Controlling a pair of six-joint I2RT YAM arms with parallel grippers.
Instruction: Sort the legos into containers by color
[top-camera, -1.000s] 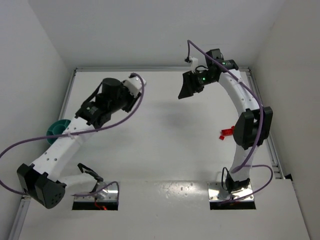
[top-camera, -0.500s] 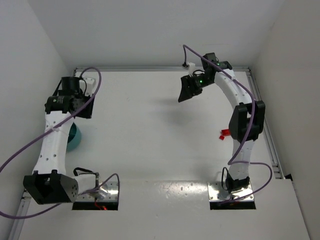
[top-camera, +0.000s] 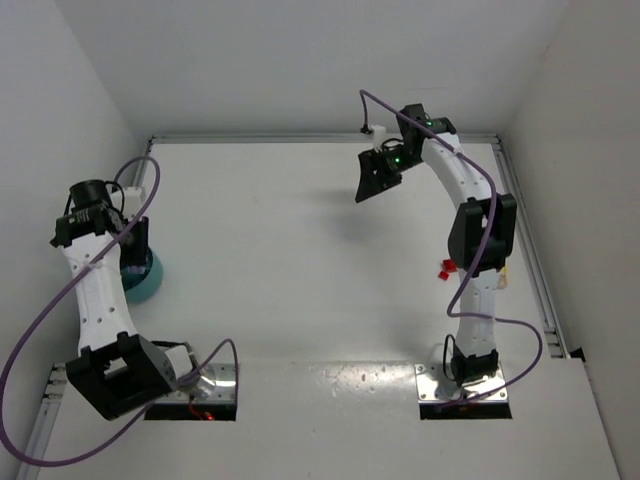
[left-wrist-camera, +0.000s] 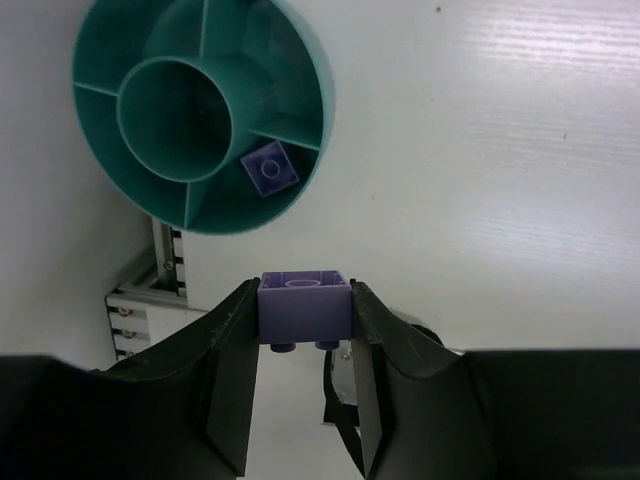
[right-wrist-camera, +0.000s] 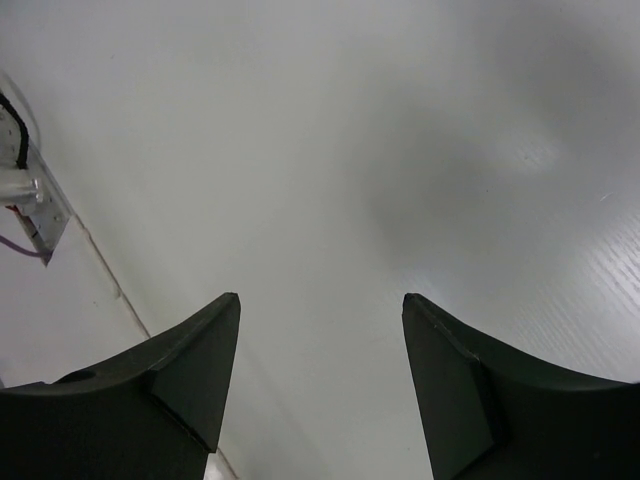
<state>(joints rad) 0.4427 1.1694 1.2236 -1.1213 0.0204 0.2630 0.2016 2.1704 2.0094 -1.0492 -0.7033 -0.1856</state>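
Note:
In the left wrist view, my left gripper (left-wrist-camera: 304, 300) is shut on a pale purple lego (left-wrist-camera: 304, 308), held just short of the round teal container (left-wrist-camera: 300, 70). Another purple lego (left-wrist-camera: 270, 168) lies in one of its outer compartments. From above, the left gripper (top-camera: 130, 248) hangs over the container (top-camera: 148, 283) at the table's left edge. My right gripper (top-camera: 374, 182) is open and holds nothing, raised over the far middle of the table; the right wrist view shows only bare table between its jaws (right-wrist-camera: 320, 300). A red lego (top-camera: 447, 267) lies beside the right arm, partly hidden by it.
Silver base plates (top-camera: 192, 385) (top-camera: 462, 385) sit at the near edge. Metal rails (top-camera: 528, 250) border the table, and white walls enclose it. The left arm's base plate with wires shows at the left of the right wrist view.
The left arm has swung from the table's middle to its left edge and now holds the purple lego over the container. The right gripper has shifted slightly left, its arm folding more upright.

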